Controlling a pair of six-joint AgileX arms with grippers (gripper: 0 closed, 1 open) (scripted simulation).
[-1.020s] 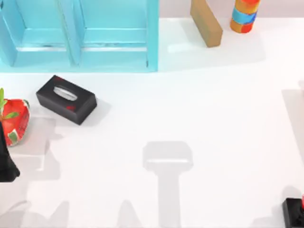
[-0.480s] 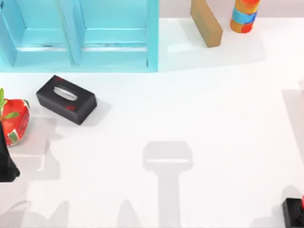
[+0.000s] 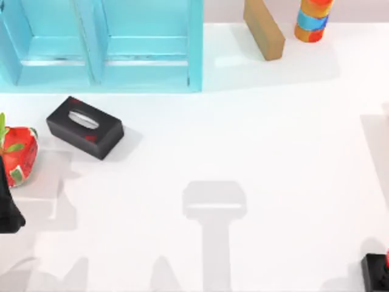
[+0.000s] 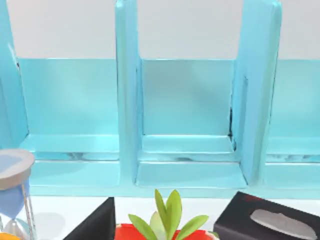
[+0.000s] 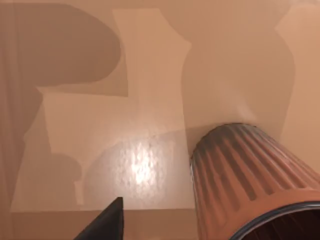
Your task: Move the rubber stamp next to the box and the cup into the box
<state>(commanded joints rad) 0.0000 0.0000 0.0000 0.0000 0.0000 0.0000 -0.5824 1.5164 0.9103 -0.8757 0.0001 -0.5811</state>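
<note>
1. The rubber stamp (image 3: 378,271) sits at the far right near corner of the table (image 3: 243,152), about five o'clock from centre in the top view, cut off by the picture's edge (black base, a sliver of red knob).
2. The cup (image 5: 250,185), a ribbed coppery tumbler with a dark inside, appears close up in the right wrist view, resting on a pale surface; one dark fingertip (image 5: 105,222) of the right gripper pokes in beside it, apart from it. Whether that claw is wide or narrow cannot be told.
3. The left arm (image 3: 7,207) rests at the table's left edge, about nine o'clock; its claw's opening cannot be told either.
4. The turquoise box (image 3: 103,48), split into compartments, stands at eleven o'clock along the far edge.
5. A black tissue box (image 3: 85,128) lies just in front of it, with a red pot holding a green plant (image 3: 18,155) to its left.
6. A tan block (image 3: 264,27) and a striped cylinder (image 3: 313,19) stand at one o'clock.
7. An hourglass (image 4: 12,195) appears in the left wrist view.
</note>
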